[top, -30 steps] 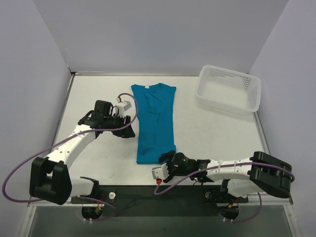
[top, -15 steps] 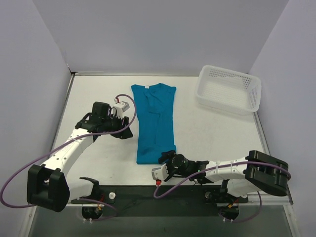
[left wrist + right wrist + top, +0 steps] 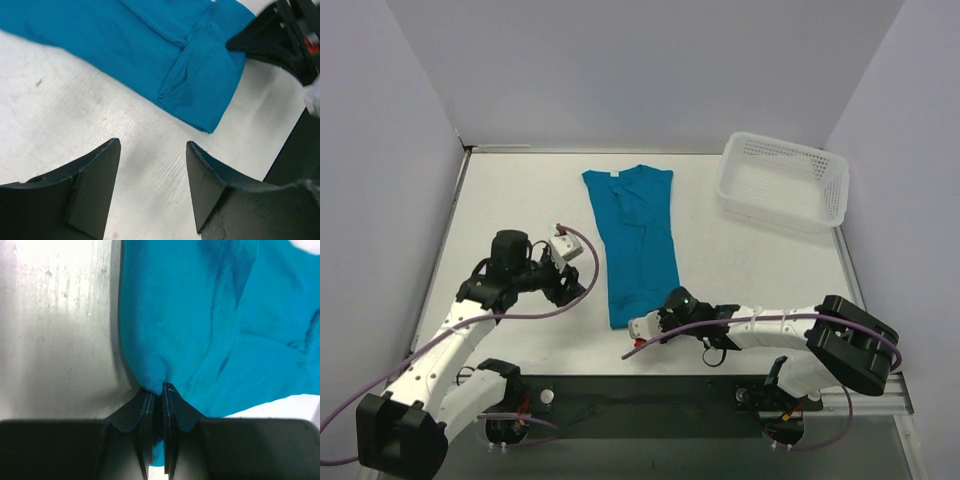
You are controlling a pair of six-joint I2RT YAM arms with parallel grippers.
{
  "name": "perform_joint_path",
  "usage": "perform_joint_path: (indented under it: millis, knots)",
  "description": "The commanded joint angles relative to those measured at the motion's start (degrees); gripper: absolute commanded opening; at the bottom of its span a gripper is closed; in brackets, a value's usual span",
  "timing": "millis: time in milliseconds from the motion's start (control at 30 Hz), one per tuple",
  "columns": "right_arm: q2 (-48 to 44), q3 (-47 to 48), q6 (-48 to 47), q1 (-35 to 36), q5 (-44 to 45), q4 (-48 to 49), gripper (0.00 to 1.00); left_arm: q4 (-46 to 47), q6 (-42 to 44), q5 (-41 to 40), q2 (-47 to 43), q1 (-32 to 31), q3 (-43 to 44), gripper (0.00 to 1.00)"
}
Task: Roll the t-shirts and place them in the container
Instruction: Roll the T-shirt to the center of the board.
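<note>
**Top view.** The t-shirt point(image 3: 638, 235), folded into a long strip, lies mid-table with its collar at the far end. The right gripper point(image 3: 670, 305) meets its near right corner, and the left gripper point(image 3: 560, 287) hangs just beside the near left edge. The step in hand appears to be seizing the hem to start the roll.

**Left wrist view.** The left gripper point(image 3: 152, 145) has its jaws apart over the bare table point(image 3: 75, 115). The t-shirt point(image 3: 150, 50) hem lies just ahead, untouched.

**Right wrist view.** The right gripper point(image 3: 159, 390) has its jaws pinched on the t-shirt point(image 3: 200, 315) hem. Next, the left likely needs the opposite corner.

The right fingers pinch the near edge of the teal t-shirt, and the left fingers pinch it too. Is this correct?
Not quite. The left wrist view shows the left fingers open over the table, beside the t-shirt, holding nothing. The right fingers do pinch its near edge.
</note>
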Motion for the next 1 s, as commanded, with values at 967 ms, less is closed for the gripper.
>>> perform_joint_path:
  millis: [967]
  knots:
    - [-2.07,18.24,21.24,-12.88,-26.35,-34.15,0.04,49.59,30.34,-36.83,5.05,-50.37,-26.8,0.61]
